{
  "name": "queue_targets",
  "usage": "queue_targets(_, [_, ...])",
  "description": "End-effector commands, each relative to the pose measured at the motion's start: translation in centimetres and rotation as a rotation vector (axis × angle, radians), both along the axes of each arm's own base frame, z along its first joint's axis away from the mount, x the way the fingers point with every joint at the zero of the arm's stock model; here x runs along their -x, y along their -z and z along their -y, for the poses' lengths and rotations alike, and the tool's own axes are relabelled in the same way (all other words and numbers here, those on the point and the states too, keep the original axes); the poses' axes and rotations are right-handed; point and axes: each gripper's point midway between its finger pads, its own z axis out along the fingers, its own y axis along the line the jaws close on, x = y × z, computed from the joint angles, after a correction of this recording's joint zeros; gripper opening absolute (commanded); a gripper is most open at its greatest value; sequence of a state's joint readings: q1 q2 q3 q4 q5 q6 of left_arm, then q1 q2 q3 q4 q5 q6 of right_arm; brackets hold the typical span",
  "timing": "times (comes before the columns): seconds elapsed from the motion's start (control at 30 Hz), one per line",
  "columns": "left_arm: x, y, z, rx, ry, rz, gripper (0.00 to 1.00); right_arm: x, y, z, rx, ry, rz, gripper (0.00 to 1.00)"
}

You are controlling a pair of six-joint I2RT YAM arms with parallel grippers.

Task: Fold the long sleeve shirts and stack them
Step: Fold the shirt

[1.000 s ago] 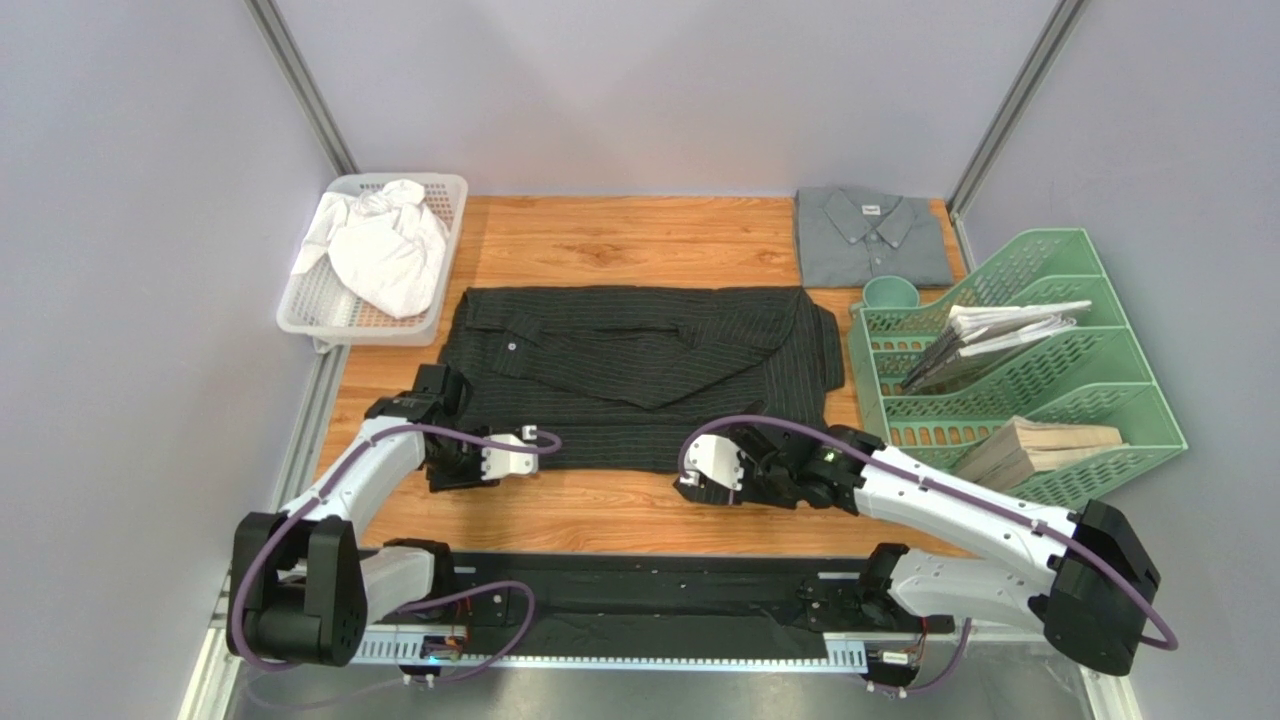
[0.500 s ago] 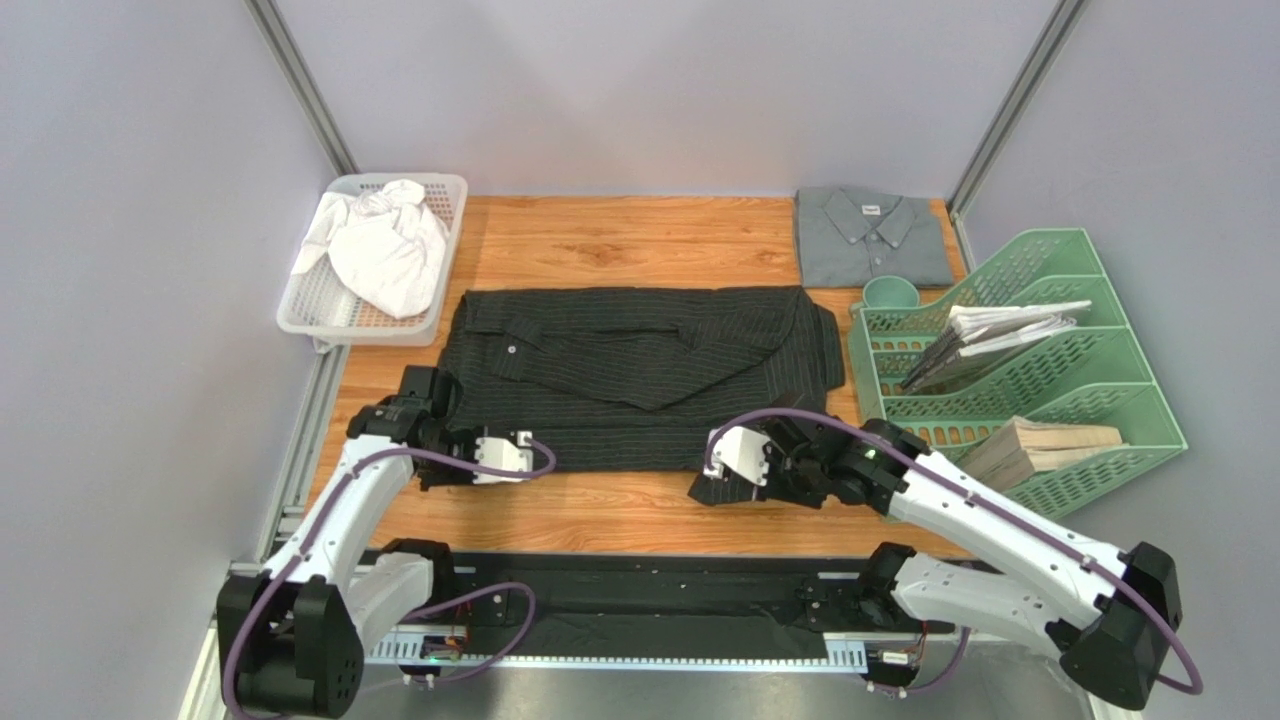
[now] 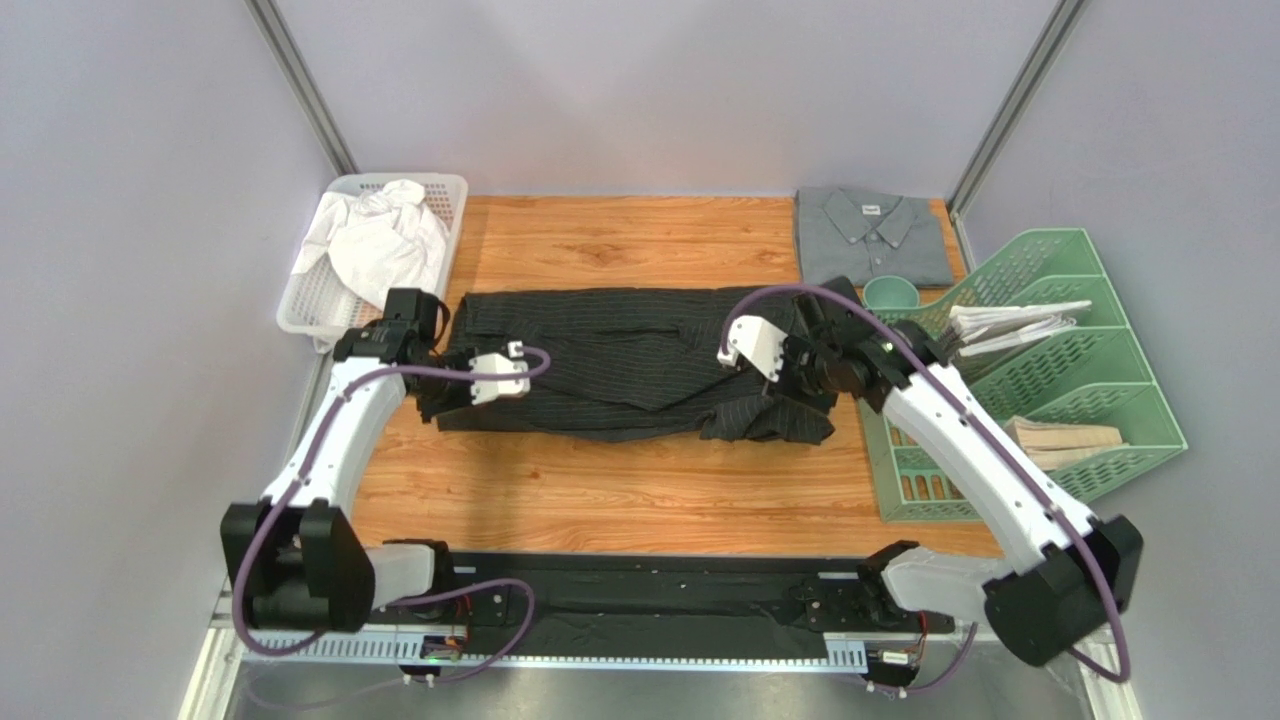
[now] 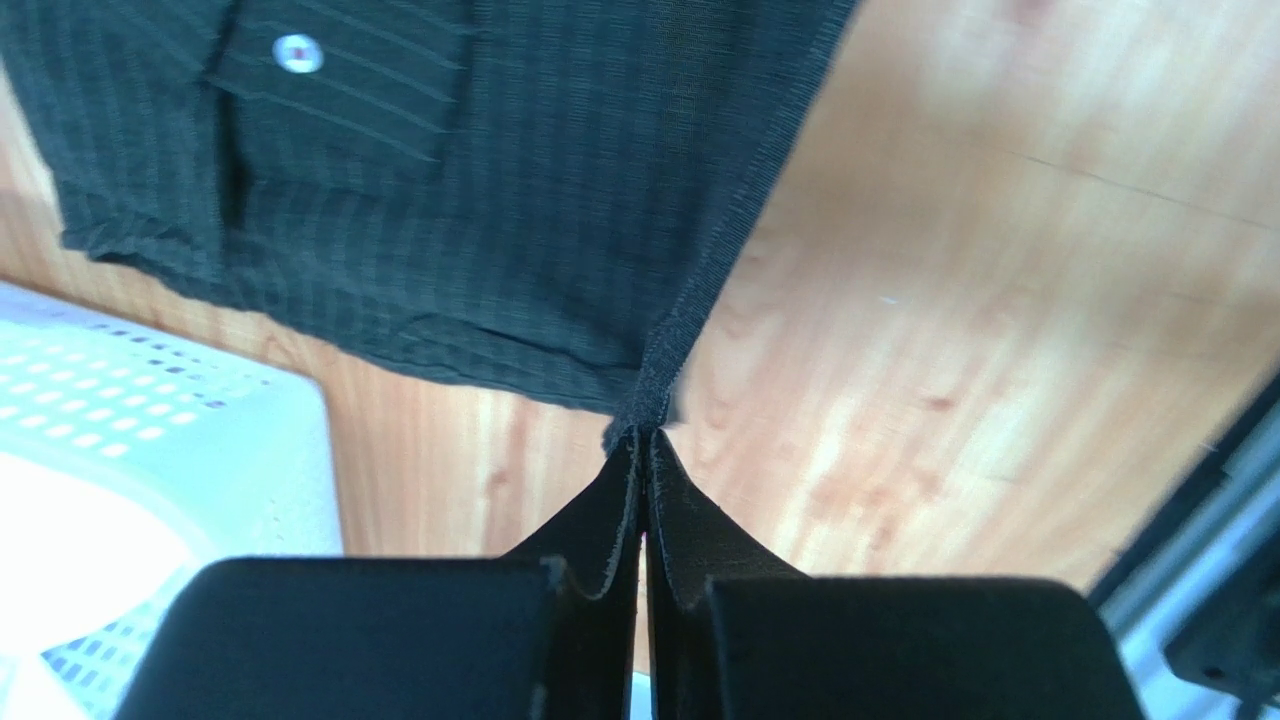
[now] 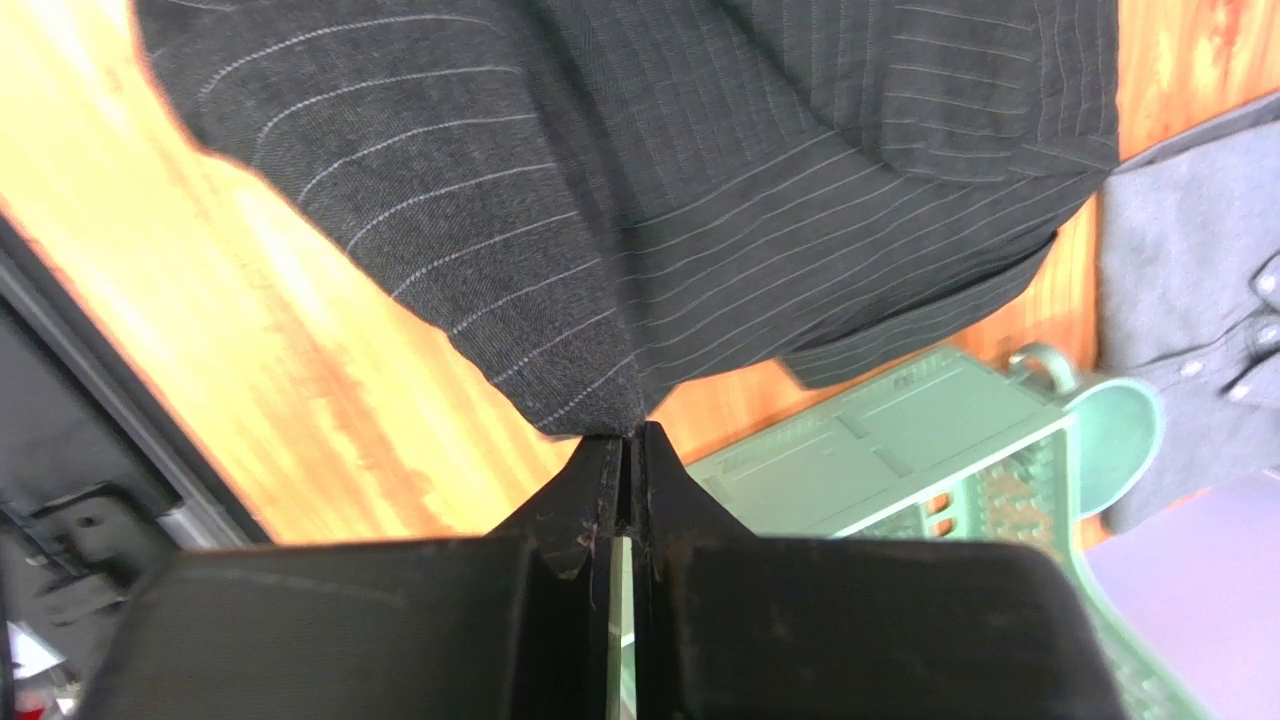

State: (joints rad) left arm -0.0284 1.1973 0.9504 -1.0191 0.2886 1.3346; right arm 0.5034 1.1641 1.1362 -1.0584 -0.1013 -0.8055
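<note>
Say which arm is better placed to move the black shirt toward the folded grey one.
Right, probably: the right gripper pinches the black shirt at the end nearest the grey shirt; the left gripper holds the far end.

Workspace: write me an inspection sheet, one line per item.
Surface: wooden table, no spills seen.
Job's things: black pinstriped shirt lies mid-table, partly folded; grey shirt lies folded at the far right corner.
Clutter: white basket holding white cloth, far left; green tray rack with papers, right.
Grippers: left gripper and right gripper are both shut on the black pinstriped shirt's edge.
Cables: purple cables loop along both arms.
Surroundings: grey walls, metal frame posts.
</note>
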Motion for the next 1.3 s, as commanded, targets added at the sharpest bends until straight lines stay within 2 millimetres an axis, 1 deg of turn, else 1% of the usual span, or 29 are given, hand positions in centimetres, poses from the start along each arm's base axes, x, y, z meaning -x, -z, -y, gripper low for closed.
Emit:
queue_targets(0.0, [-5.2,-1.1,-0.1,0.042,-0.104,0.061,0.0,-5.3,-1.4,-0.6,-0.005,-0.05,0.045,0.0])
queue_targets(0.07, [-6.8,-1.1,-0.2,0.04,-0.123,0.081,0.0,-7.4,-1.2,0.0,0.002,-0.033,0.042,0.0])
queue_targets(0.1, [-7.8,-0.7,-0.4,0.038,-0.147,0.071,0.0,-8.5,-0.3,-0.1,0.012,-0.028,0.015,0.0])
queue_targets(0.13, [-8.4,-0.6,-0.5,0.035,-0.156,0.069,0.0,-9.9,-1.3,-0.3,0.005,-0.023,0.038,0.0])
queue_targets(0.17, [-9.0,-0.4,-0.9,0.016,-0.167,0.072,0.0,-10.8,-1.4,-0.1,0.002,-0.013,0.038,0.0])
queue_targets(0.2, [-9.7,0.2,-1.0,0.008,-0.172,0.06,0.0,-11.7,-0.3,-0.1,0.008,-0.009,0.009,0.0])
queue_targets(0.23, [-10.0,0.5,-1.2,0.002,-0.175,0.059,0.0,-12.7,-1.0,-0.4,0.003,-0.011,0.027,0.0])
queue_targets(0.27, [-10.7,0.4,-1.3,-0.002,-0.178,0.078,0.0,-13.2,-0.9,-0.4,0.005,-0.011,0.025,0.0])
queue_targets(0.4, [-11.4,2.3,-1.4,-0.009,-0.199,0.035,0.0,-15.3,1.0,-1.4,-0.001,0.013,-0.026,0.02])
queue_targets(0.43, [-11.5,2.6,-1.5,-0.012,-0.207,0.027,0.0,-15.6,2.5,-1.4,0.01,0.024,-0.067,0.05])
queue_targets(0.47, [-11.6,2.8,-1.7,-0.021,-0.216,0.026,0.0,-16.0,2.7,-1.5,0.013,0.035,-0.072,0.07])
queue_targets(0.53, [-11.9,3.5,-2.1,-0.035,-0.245,0.022,0.0,-16.2,4.2,-1.4,0.026,0.068,-0.113,0.2])
queue_targets(0.6, [-11.9,3.9,-2.4,-0.042,-0.287,0.011,0.08,-16.6,4.3,-1.0,0.021,0.129,-0.123,0.3])
queue_targets(0.63, [-12.1,3.8,-2.5,-0.042,-0.306,0.018,0.15,-16.9,4.2,-0.5,0.009,0.163,-0.133,0.34])
queue_targets(0.67, [-11.8,3.8,-2.4,-0.03,-0.331,0.008,0.2,-16.7,3.9,-0.6,-0.018,0.183,-0.146,0.38])
queue_targets(0.7, [-11.6,3.2,-2.2,-0.017,-0.34,0.016,0.26,-16.2,3.1,-0.4,-0.039,0.224,-0.172,0.47])
queue_targets(0.73, [-11.4,2.9,-1.8,0.013,-0.348,0.015,0.36,-16.0,2.8,0.4,-0.056,0.263,-0.196,0.49])
queue_targets(0.8, [-10.7,1.2,-0.8,0.08,-0.375,0.032,0.43,-14.1,1.9,0.8,-0.111,0.327,-0.27,0.54])
queue_targets(0.83, [-10.3,0.6,0.0,0.126,-0.371,0.024,0.5,-13.5,1.6,1.6,-0.127,0.361,-0.29,0.54])
queue_targets(0.87, [-9.9,-0.5,0.5,0.157,-0.371,0.048,0.51,-12.2,0.9,1.6,-0.164,0.375,-0.327,0.54])
queue_targets(0.93, [-9.1,-1.6,1.9,0.227,-0.358,0.044,0.53,-10.1,0.8,2.6,-0.206,0.421,-0.391,0.55])
queue_targets(0.97, [-8.5,-2.4,2.5,0.253,-0.346,0.06,0.53,-8.6,-0.4,2.4,-0.247,0.406,-0.395,0.53])
queue_targets(1.0, [-7.9,-2.7,3.3,0.28,-0.329,0.052,0.54,-6.5,0.9,2.5,-0.239,0.398,-0.449,0.49])
queue_targets(1.07, [-6.9,-3.4,4.6,0.334,-0.305,0.05,0.54,-4.5,1.5,2.4,-0.224,0.34,-0.439,0.45])
queue_targets(1.1, [-6.6,-3.5,5.3,0.349,-0.292,0.047,0.54,-3.6,1.0,2.4,-0.222,0.317,-0.399,0.45])
queue_targets(1.13, [-6.4,-3.4,5.7,0.367,-0.299,0.033,0.54,-1.9,2.7,2.2,-0.17,0.294,-0.417,0.45])
queue_targets(1.2, [-6.1,-2.6,6.2,0.375,-0.307,0.011,0.54,-2.0,3.2,1.5,-0.155,0.262,-0.334,0.45])
queue_targets(1.23, [-6.0,-2.2,6.2,0.38,-0.324,-0.006,0.54,-1.1,4.9,1.2,-0.097,0.241,-0.338,0.45])
queue_targets(1.27, [-5.9,-1.7,6.2,0.378,-0.333,-0.022,0.55,-2.0,5.3,0.7,-0.094,0.238,-0.294,0.46])
